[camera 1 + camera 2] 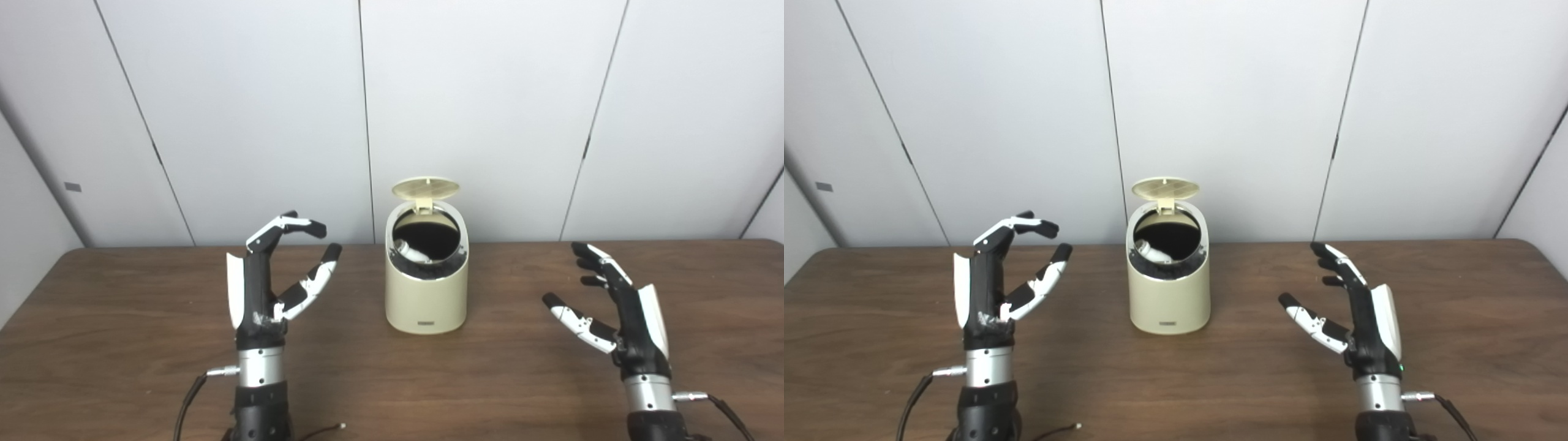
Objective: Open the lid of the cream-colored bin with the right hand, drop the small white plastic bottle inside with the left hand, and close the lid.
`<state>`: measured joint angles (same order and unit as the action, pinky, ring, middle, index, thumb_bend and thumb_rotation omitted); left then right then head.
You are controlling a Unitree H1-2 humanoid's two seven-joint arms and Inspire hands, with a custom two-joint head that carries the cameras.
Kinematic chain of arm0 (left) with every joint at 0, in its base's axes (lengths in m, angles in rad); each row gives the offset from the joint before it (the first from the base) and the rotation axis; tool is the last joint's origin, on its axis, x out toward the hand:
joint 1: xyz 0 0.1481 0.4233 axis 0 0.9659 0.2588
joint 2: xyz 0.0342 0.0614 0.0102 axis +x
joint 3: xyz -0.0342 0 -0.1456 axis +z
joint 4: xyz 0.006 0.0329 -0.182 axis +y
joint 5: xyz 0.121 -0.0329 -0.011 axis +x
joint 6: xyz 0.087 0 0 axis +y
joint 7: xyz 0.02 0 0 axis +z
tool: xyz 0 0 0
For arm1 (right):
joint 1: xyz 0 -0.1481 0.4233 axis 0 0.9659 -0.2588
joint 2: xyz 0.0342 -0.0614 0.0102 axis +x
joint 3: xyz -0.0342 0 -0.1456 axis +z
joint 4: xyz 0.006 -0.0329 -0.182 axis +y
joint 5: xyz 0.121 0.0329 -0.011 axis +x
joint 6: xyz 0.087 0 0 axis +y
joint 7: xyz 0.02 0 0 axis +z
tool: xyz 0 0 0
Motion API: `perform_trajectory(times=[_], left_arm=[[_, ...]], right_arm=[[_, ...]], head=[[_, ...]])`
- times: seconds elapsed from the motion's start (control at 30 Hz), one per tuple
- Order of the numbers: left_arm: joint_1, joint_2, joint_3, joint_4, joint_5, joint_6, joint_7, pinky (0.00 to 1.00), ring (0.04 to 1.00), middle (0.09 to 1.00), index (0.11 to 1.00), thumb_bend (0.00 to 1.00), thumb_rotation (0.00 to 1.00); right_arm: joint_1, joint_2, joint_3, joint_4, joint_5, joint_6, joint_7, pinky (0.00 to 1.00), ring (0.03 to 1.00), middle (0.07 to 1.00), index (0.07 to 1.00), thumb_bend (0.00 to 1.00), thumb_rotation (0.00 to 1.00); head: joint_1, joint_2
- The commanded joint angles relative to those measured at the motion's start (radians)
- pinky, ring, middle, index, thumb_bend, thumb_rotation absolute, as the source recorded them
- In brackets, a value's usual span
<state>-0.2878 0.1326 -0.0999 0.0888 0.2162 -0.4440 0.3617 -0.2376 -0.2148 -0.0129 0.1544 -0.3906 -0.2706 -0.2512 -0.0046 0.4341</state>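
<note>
Bin (426, 294) at frame centre on the table (122, 343), lid (425, 188) tipped up and back. Bottle (411, 250) lies inside, white against the dark liner. Left hand (272, 282) at lower left, fingers wide, holding nothing; right hand (612, 312) at lower right, likewise wide and empty, well apart from the bin. Drop looks done; closing remains. Next: right hand reaches up to the lid and presses it down. Small dark label low on the bin front, unreadable.
</note>
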Motion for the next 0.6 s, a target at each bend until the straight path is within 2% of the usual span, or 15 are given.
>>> perform_trajectory(times=[0.0,0.1,0.2,0.33,0.47,0.57], left_arm=[[-0.012,0.029,-0.004,-0.032,-0.06,0.006,-0.094,0.65,0.771,0.832,0.836,0.6,0.85],[0.009,0.066,-0.007,-0.037,-0.118,0.081,-0.21,0.77,0.881,0.935,0.941,0.78,0.93],[0.026,0.069,0.008,-0.03,-0.129,0.108,-0.255,0.81,0.911,0.952,0.958,0.8,0.93],[0.042,0.06,0.031,-0.021,-0.116,0.112,-0.277,0.85,0.927,0.956,0.951,0.79,0.93],[0.055,0.048,0.052,-0.015,-0.073,0.123,-0.276,0.87,0.947,0.964,0.945,0.79,0.96],[0.062,0.04,0.063,-0.011,-0.012,0.142,-0.257,0.88,0.963,0.976,0.933,0.78,0.98]], right_arm=[[-0.058,-0.046,0.021,-0.035,-0.013,-0.056,0.038,0.8,0.875,0.893,0.9,0.55,0.65],[-0.077,-0.085,0.055,-0.085,-0.029,-0.003,0.12,0.86,0.926,0.944,0.953,0.64,0.83],[-0.107,-0.093,0.064,-0.12,-0.025,0.024,0.163,0.84,0.918,0.947,0.956,0.63,0.9],[-0.153,-0.09,0.062,-0.147,-0.023,0.049,0.194,0.83,0.911,0.933,0.94,0.63,0.93],[-0.22,-0.08,0.074,-0.213,-0.094,0.131,0.223,0.89,0.929,0.948,0.935,0.69,0.97],[-0.268,-0.072,0.089,-0.262,-0.139,0.197,0.251,0.84,0.935,0.961,0.931,0.69,0.98]], head=[[0.0,-0.001],[-0.002,0.0],[-0.004,0.0],[-0.005,0.0],[-0.005,-0.001],[-0.005,-0.002]])
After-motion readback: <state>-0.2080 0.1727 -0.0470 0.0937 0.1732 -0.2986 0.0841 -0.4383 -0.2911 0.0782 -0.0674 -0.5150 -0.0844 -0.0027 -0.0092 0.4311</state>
